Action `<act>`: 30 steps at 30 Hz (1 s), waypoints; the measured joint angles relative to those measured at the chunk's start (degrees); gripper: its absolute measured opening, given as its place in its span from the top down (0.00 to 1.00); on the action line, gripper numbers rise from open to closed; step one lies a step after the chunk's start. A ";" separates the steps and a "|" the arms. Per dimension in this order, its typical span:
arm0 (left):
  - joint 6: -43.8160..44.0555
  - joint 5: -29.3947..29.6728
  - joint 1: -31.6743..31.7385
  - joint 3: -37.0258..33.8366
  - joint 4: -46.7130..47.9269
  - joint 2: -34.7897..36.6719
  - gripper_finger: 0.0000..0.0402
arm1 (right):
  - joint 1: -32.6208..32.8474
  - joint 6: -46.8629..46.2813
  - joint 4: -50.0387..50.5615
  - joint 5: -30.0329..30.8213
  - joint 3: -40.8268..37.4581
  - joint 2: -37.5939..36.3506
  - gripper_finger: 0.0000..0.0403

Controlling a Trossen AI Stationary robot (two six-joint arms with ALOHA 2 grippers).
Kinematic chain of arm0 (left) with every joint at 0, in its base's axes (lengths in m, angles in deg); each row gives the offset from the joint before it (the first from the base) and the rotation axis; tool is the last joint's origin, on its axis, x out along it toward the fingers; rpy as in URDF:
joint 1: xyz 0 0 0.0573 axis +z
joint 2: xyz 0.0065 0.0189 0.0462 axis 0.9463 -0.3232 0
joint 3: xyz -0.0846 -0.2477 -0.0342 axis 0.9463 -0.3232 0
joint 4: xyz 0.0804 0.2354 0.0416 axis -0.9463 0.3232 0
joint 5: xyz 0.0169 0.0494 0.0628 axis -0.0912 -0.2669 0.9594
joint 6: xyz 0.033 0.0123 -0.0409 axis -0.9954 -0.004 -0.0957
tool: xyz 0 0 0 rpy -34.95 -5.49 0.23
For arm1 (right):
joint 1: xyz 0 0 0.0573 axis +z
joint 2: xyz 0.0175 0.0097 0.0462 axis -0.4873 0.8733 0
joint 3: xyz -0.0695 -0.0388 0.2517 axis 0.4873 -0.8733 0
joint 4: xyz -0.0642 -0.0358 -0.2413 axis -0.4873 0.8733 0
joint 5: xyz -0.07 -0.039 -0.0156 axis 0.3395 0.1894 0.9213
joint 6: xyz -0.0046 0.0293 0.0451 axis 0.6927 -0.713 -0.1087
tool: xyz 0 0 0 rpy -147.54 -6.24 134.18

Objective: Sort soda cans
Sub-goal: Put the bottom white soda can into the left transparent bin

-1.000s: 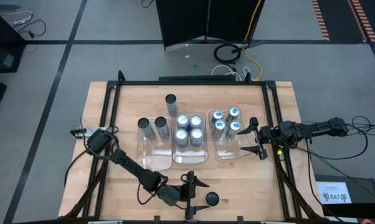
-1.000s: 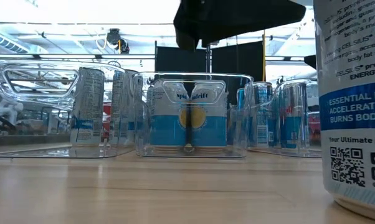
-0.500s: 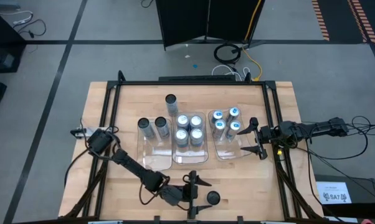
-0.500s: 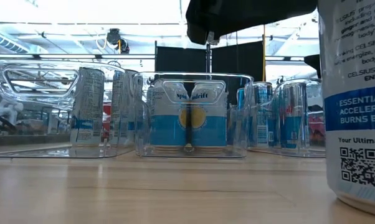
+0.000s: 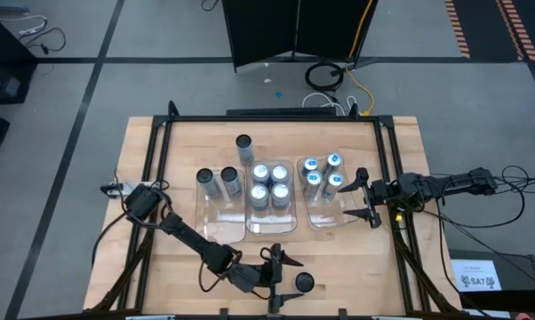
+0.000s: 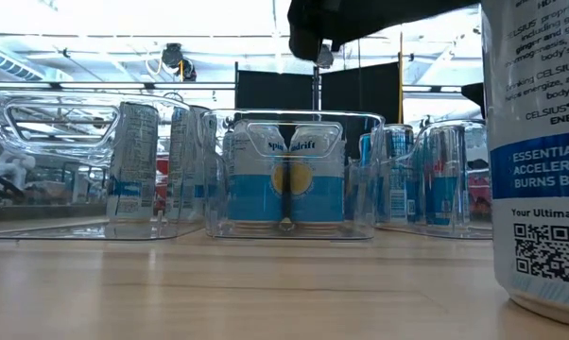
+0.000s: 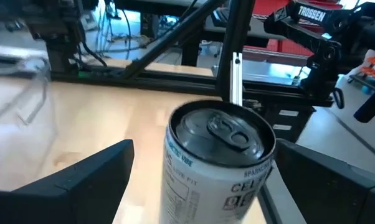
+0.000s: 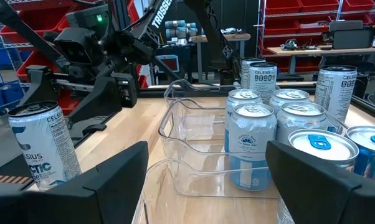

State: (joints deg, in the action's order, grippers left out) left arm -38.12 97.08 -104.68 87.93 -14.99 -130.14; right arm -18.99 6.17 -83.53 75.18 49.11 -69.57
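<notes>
The loose soda can [image 5: 303, 284] stands upright on the table near its front edge, well in front of the middle tray [image 5: 272, 220], and nothing holds it. The left gripper [image 5: 277, 269] hangs just beside the can, on the side away from the right arm, with its jaws spread wide; the left wrist view shows the can [image 7: 218, 163] standing between the two fingers and touching neither. Over the last second this gripper has crept a little closer to the can and lifted in the low view, where its dark body [image 6: 379, 21] now sits higher above the can's label [image 6: 535, 161]. That reads as lining up for a grasp, not yet made.

Behind the loose can, the middle tray holds four silver-topped cans [image 5: 269, 184]. The tray on the right arm's side has four blue-topped cans [image 5: 322, 174], and the tray on the left arm's side has two dark-topped ones [image 5: 219, 183]. One more dark-topped can [image 5: 243, 148] stands alone behind the trays. The right gripper [image 5: 367, 196] waits beside the blue-topped cans, its jaws apart and empty.
</notes>
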 joint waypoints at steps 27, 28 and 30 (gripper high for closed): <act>2.35 -1.44 0.46 -0.02 2.84 0.00 0.04 | 0.00 -0.02 -0.09 0.01 0.00 0.00 0.21; 2.35 -1.46 0.46 0.00 3.01 0.00 0.05 | 0.00 -0.01 -0.09 0.01 0.00 0.00 0.21; 2.35 -1.46 0.46 -0.02 3.11 0.00 0.09 | -0.01 -0.02 -0.11 0.01 0.00 0.00 0.21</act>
State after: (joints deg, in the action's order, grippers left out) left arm -35.77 95.62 -104.22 87.91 -11.87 -130.14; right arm -19.00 6.15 -83.64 75.18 49.11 -69.57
